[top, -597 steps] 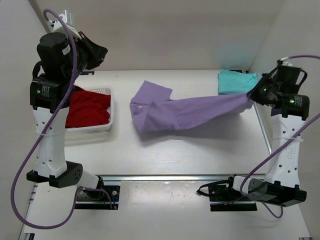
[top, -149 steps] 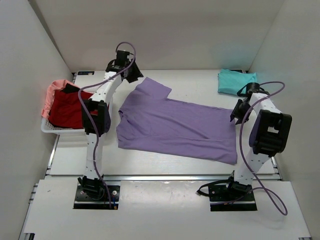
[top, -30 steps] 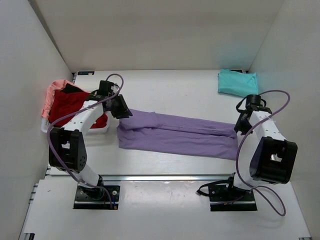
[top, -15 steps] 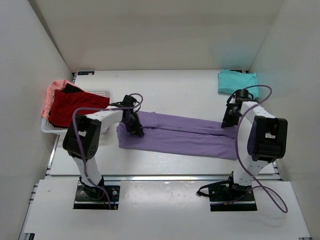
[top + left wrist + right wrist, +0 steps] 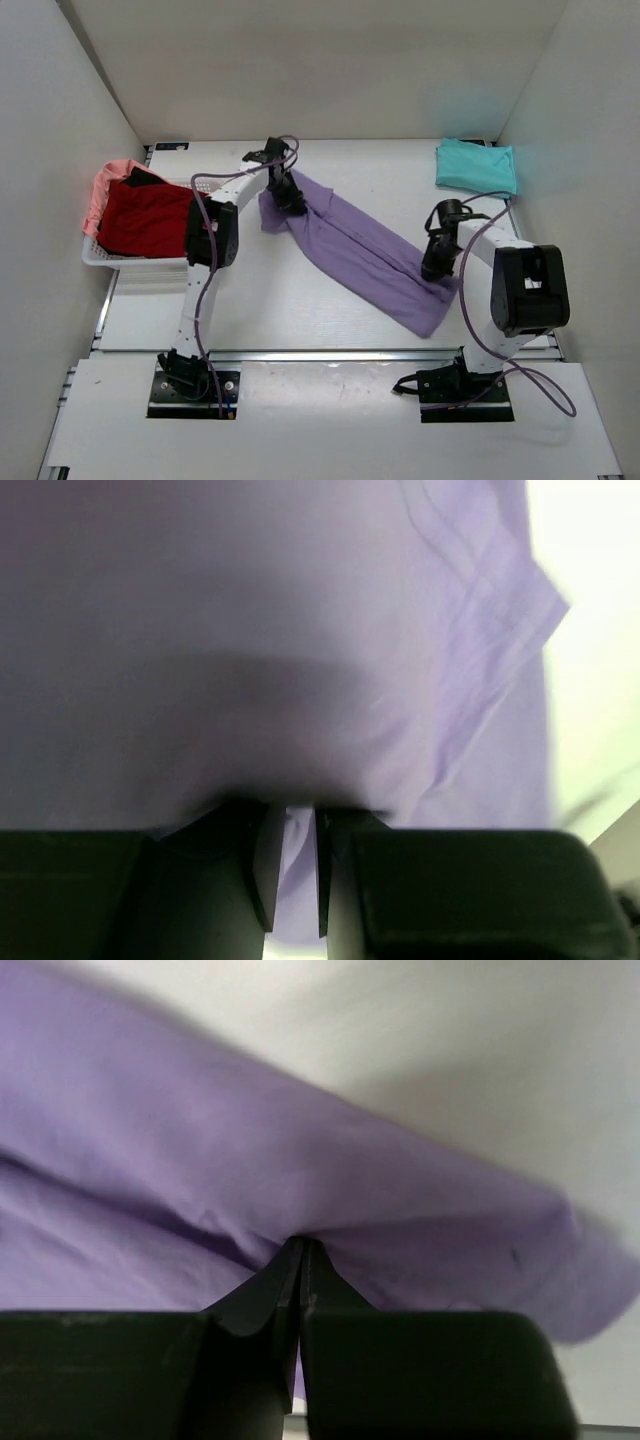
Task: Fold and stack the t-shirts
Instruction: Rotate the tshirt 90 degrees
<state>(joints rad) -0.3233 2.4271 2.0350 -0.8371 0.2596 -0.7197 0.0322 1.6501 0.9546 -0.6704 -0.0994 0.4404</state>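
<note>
Lavender-purple cloth t-shirt [image 5: 365, 250], a long folded band, slants across the white table [image 5: 300, 305] with bare tabletop either side, its far end pinched in the left gripper [image 5: 288, 195], its right edge clamped in the right gripper [image 5: 437, 262].

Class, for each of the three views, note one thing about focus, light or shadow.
Top external: sharp, evenly lit, the teal t-shirt tinting the wall behind it. Left wrist: the purple t-shirt is out of focus, with a dark shadow above the left hand. Right wrist: cloth blurred, the right hand a black silhouette.
</note>
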